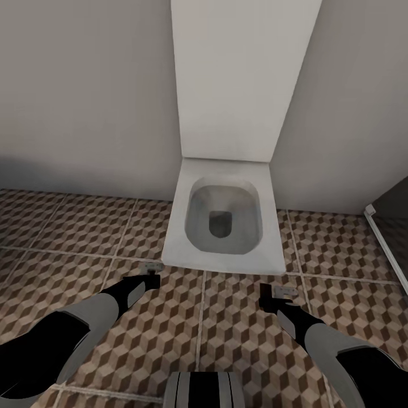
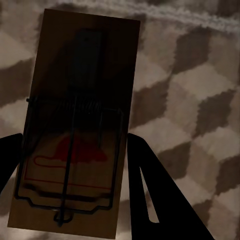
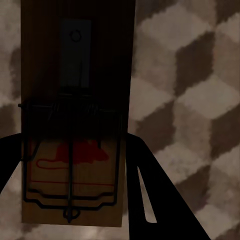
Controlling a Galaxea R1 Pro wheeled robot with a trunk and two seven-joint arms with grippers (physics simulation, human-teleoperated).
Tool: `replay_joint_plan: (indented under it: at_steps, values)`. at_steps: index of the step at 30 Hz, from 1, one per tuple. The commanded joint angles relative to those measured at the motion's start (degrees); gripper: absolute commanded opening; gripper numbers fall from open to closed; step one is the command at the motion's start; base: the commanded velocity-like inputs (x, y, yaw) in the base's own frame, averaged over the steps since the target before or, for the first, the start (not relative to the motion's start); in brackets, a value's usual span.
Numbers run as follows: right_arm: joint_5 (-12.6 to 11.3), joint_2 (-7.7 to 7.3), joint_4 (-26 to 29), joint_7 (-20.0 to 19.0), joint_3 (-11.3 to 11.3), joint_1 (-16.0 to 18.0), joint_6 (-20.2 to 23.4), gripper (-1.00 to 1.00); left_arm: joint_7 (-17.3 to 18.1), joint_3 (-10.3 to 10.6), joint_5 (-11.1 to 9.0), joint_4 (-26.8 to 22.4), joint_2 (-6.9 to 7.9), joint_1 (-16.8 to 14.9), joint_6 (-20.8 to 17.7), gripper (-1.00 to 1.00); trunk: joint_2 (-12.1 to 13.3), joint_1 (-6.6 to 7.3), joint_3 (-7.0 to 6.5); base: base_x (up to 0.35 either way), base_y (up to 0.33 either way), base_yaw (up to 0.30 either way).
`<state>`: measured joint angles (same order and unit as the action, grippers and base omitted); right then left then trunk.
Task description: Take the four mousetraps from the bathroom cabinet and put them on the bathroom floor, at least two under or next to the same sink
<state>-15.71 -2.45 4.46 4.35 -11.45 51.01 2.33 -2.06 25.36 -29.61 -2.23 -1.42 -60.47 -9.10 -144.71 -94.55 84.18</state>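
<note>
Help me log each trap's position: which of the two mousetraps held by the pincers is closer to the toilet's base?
The mousetrap in the left pincer: it sits almost against the toilet base's front corner. The right pincer's mousetrap hangs clear of the toilet's front edge.

Your head camera looks steeply down from above both arms, with the toilet (image 1: 224,218) at twelve o'clock and the bathroom floor (image 1: 73,238) spread below it. Each wrist camera sits close behind its fingers, facing the same cube-patterned tiles past a mousetrap: the left mousetrap (image 2: 75,130) and the right mousetrap (image 3: 75,115). Only the head view takes in both wrist views' floor patches near the toilet.
</note>
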Motion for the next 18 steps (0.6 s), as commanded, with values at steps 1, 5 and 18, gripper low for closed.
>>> replay_joint_plan:
  at_steps: [1, 5, 18]
  values:
    - [-0.7, -0.01, 0.1, 0.1, -0.5, 0.0, 0.2, -1.00, -0.2, 0.5, -0.4, -0.1, 0.01, 0.0, -0.3, -1.00, 0.0, 0.01, 0.03, 0.002, 0.000, 0.000]
    - [-0.7, -0.04, 0.1, 0.1, -0.5, 0.0, 0.2, -1.00, -0.2, 0.5, -0.4, -0.1, 0.01, 0.0, -0.3, -1.00, 0.0, 0.01, 0.03, 0.001, 0.000, 0.000]
    - [-0.7, -0.08, 0.1, 0.1, -0.5, 0.0, 0.2, -1.00, -0.2, 0.5, -0.4, -0.1, -0.06, 0.0, -0.3, -1.00, -0.1, -0.14, 1.36, 0.000, 0.000, 0.000]
